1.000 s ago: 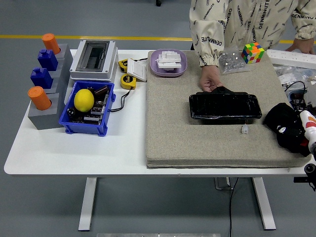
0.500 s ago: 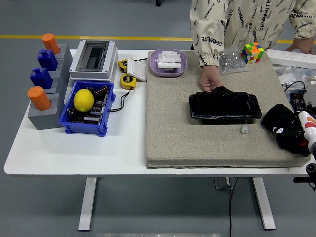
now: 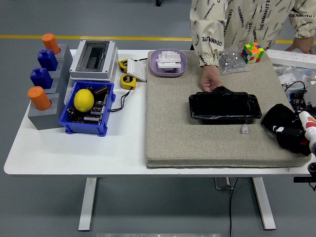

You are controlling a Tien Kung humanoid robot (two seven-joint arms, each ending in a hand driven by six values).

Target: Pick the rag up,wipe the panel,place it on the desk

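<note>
- Late in the task, by the look of it — right hand (image 3: pixel 295 134) at the mat's right edge, black fingers seemingly letting go of the black rag (image 3: pixel 279 118), though dark on dark makes the grip hard to confirm.
- Rag lying crumpled on the grey mat (image 3: pixel 173 133), near the right end of the panel (image 3: pixel 224 106) but apart from it.
- Panel glossy black, flat near the mat's middle; a person's hand (image 3: pixel 210 82) resting at its far left corner, apparently steadying it.
- Still to do, judging from this: finish letting go of the rag, draw the hand away.
- Left arm nowhere in view.
- White table (image 3: pixel 74 153) under the mat, with a blue bin (image 3: pixel 88 123) holding a yellow lemon (image 3: pixel 84 99) at the left — grey floor with a yellow line beyond.
</note>
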